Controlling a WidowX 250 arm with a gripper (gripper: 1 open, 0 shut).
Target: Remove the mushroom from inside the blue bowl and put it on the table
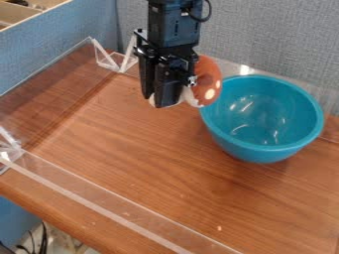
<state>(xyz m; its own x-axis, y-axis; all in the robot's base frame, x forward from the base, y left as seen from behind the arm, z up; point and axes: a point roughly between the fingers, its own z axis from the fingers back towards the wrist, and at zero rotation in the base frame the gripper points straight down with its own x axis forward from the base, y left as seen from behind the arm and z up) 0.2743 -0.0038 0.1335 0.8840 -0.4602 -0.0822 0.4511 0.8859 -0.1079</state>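
Note:
My black gripper point(176, 96) hangs over the back middle of the table point(119, 149), just left of the blue bowl point(263, 119). It is shut on the mushroom point(204, 81), whose reddish-brown cap and cream stem stick out to the right of the fingers, in the air beside the bowl's left rim. The teal bowl sits at the right of the table and looks empty inside.
Low clear acrylic walls point(54, 79) edge the wooden tabletop on the left and front. A blue partition point(93, 25) stands behind the table, with a light wooden box point(27, 15) at the upper left.

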